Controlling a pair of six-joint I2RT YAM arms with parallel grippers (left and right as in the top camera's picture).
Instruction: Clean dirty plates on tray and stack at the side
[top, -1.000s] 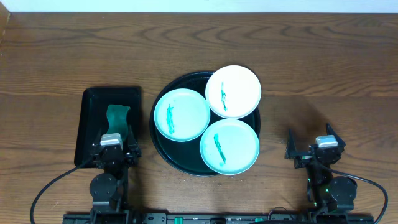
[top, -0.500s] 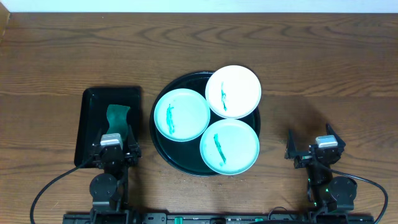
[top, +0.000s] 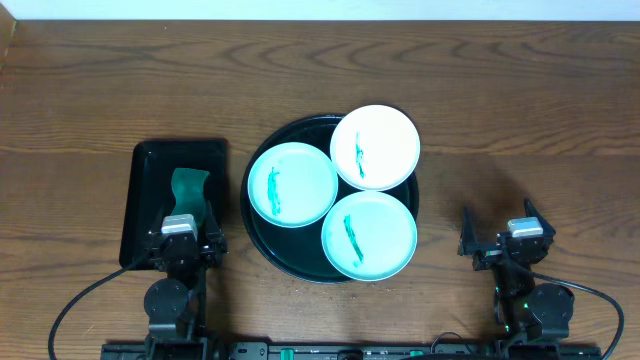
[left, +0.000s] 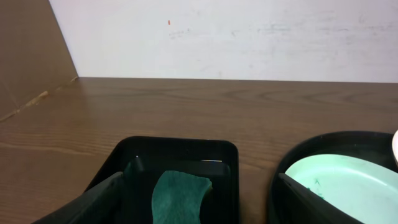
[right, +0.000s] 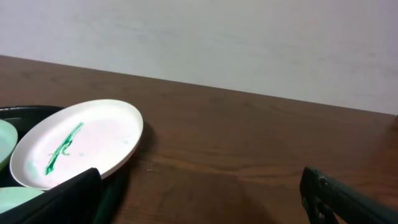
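Observation:
Three plates lie on the round black tray (top: 262, 232), each with a green smear: a mint-green plate (top: 293, 184) at left, a white plate (top: 375, 147) at the back right, a mint-green plate (top: 369, 235) in front. My left gripper (top: 180, 243) is open and empty at the near end of the small tray. My right gripper (top: 503, 238) is open and empty, right of the round tray. The left wrist view shows the left plate (left: 339, 186). The right wrist view shows the white plate (right: 78, 143).
A small rectangular black tray (top: 151, 180) at left holds a green cloth (top: 188, 186), also seen in the left wrist view (left: 179, 196). A wall runs along the table's far edge. Bare wood lies right of the round tray.

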